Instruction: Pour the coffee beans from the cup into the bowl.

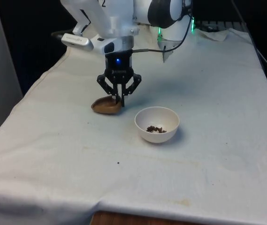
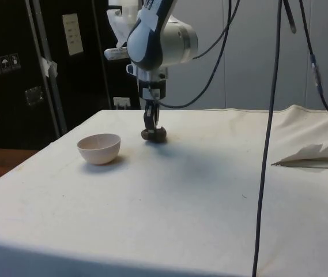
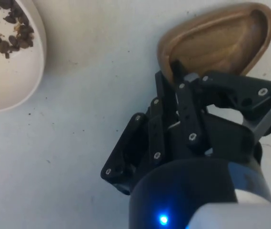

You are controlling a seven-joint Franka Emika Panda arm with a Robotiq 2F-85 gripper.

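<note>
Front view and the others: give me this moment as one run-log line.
pincer: shut on rim of shallow brown wooden cup, cup on cloth, empty | round white bowl: holds coffee beans | pour: done

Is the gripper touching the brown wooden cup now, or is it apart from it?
Touching. In the wrist view the gripper has its fingers shut on the rim of the cup, one finger inside. The front view agrees.
</note>
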